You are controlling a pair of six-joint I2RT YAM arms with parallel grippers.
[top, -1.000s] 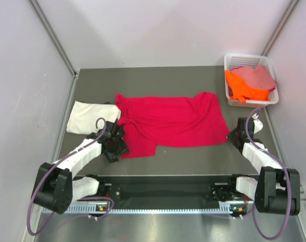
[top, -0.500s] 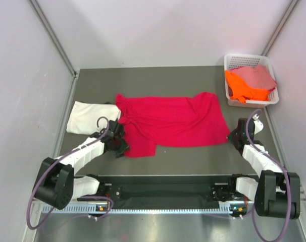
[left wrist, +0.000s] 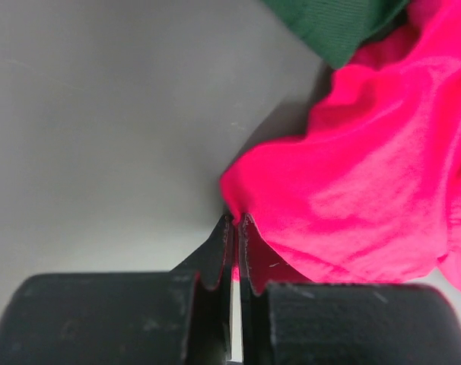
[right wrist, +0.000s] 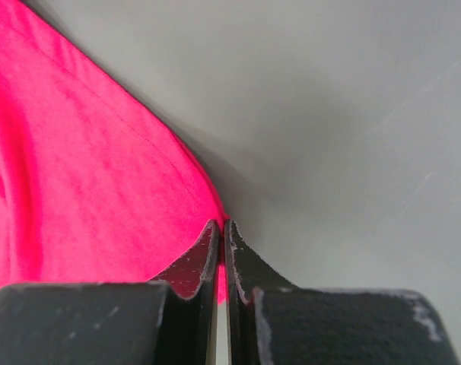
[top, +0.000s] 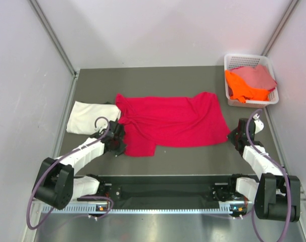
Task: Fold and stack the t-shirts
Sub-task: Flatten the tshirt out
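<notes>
The crimson-red t-shirt (top: 170,123) is lying spread across the middle of the counter (top: 158,80), its long axis running side to side, parallel with the near edge. Its bunched shoulder end is pointing toward the left edge and its wide hem toward the right edge, with one sleeve sticking out toward the near edge at the left end.

The left fingers (top: 121,143) are sitting at that near-left sleeve. In the left wrist view they (left wrist: 224,247) are clenched together, pinching a small tip of the red fabric. The right fingers (top: 234,135) are reaching the near-right corner of the hem. In the right wrist view they (right wrist: 212,245) are pressed tight, nipping the very corner of the red cloth.

The cream-white t-shirt (top: 90,117) is resting folded near the left edge, meeting the red shirt's shoulder end. The orange t-shirt (top: 244,86) and the dusty pink t-shirt (top: 258,75) are lying heaped in the white basket (top: 239,59) at the far right corner, spilling over its rim.
</notes>
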